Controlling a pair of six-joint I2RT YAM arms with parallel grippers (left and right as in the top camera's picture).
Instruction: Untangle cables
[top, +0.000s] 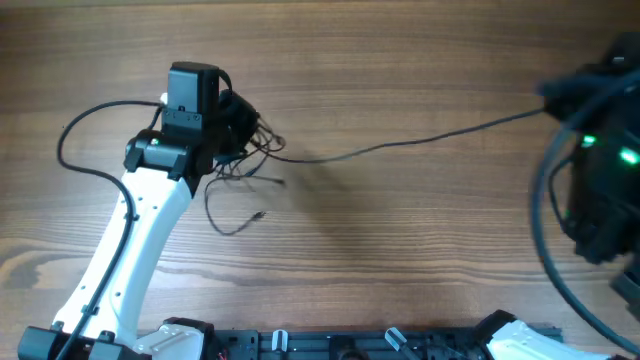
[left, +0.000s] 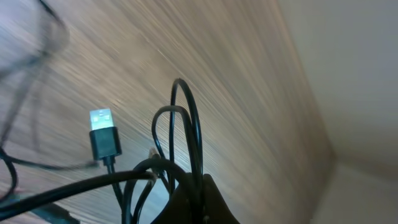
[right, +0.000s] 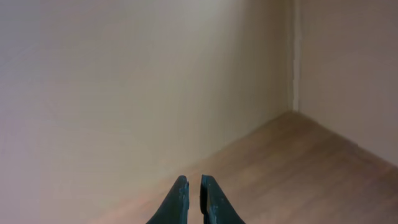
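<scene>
A knot of thin black cables (top: 252, 152) hangs left of the table's middle. My left gripper (top: 243, 122) holds it up off the table. In the left wrist view this gripper (left: 200, 194) is shut on a loop of cable (left: 186, 118), and a USB plug (left: 103, 132) hangs beside it. One long cable (top: 400, 142) runs right from the knot to the blurred right arm (top: 600, 150). A loose end (top: 240, 222) curls toward the front. My right gripper (right: 193, 182) is raised, its jaws all but shut, and no cable shows between them.
The left arm's own thick black wiring (top: 85, 140) loops over the wood at the far left. The arm bases and a dark rail (top: 350, 345) line the front edge. A pale wall (right: 124, 81) shows behind the right gripper.
</scene>
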